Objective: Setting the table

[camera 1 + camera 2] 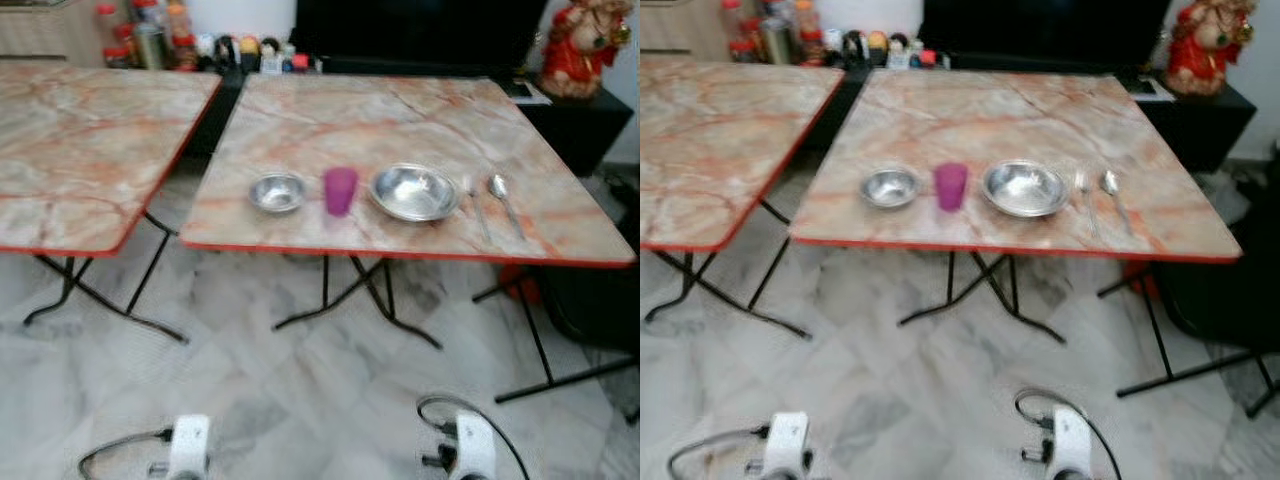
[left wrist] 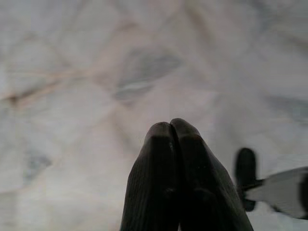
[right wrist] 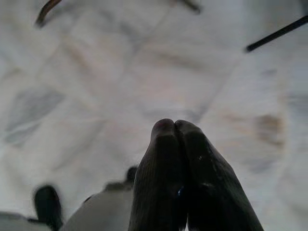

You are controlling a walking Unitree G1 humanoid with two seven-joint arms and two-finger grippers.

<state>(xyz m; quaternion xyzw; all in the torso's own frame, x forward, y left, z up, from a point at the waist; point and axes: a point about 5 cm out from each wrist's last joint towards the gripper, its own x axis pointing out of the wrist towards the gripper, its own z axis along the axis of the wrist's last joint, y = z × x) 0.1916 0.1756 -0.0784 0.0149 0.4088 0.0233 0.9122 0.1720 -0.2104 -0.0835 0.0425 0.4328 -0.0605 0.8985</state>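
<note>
Nearest, both arms hang low over the pale marble floor (image 1: pixel 300 400): the left gripper (image 2: pixel 173 126) has its 2 black fingers pressed together on nothing, and the right gripper (image 3: pixel 174 126) is likewise closed and empty, both pointing down at the tiles. Beyond them stands the folding table (image 1: pixel 420 120) with its marbled top and red edge, and the place setting lies in a row near its front edge. From the robot's left to right there is a small steel bowl (image 1: pixel 277 191), a purple cup (image 1: pixel 340 190) just beside it, a larger steel bowl (image 1: pixel 414 192), then what looks like a fork (image 1: pixel 477 208), though blur makes it hard to be sure, and a spoon (image 1: pixel 503 198). The bowls are probably light, stiff and slick, so a pinch over the rim should hold better than squeezing the curved wall. The cup looks like light plastic, best taken across its upright sides. The flat cutlery will be hardest, lying flush on a smooth top, and is probably best gripped across the handle. Further left stands a second table (image 1: pixel 80 150), and bottles (image 1: pixel 150 35) line the back.
</note>
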